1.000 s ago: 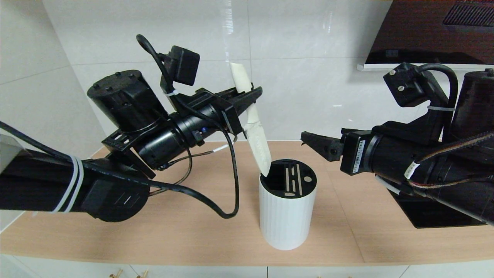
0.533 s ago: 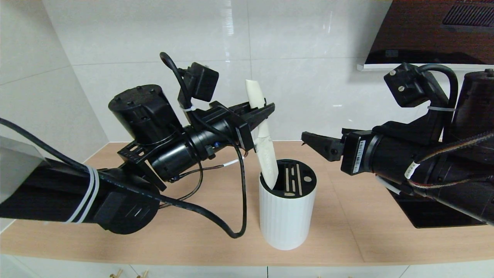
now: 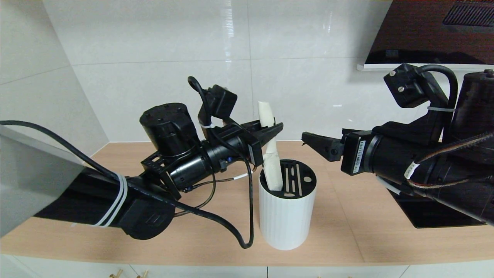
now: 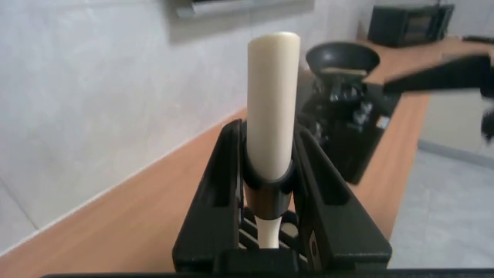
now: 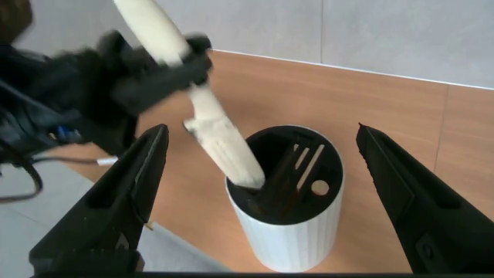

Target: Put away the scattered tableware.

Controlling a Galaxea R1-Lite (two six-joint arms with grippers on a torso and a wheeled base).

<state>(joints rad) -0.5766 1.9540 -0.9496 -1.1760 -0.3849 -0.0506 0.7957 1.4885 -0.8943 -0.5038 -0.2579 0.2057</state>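
Left pincer (image 3: 271,130) was clenched on the cream handle of the knife (image 3: 273,172), which stood nearly upright with its blade tip down inside the open compartment of the white holder (image 3: 285,220). Right pincer (image 3: 314,143) hung spread wide just above the holder, gripping nothing. The holder sat on the worktop (image 3: 347,239). The knife looked light, stiff, smooth and perhaps brittle, so the handle seemed the safe place to hold it.
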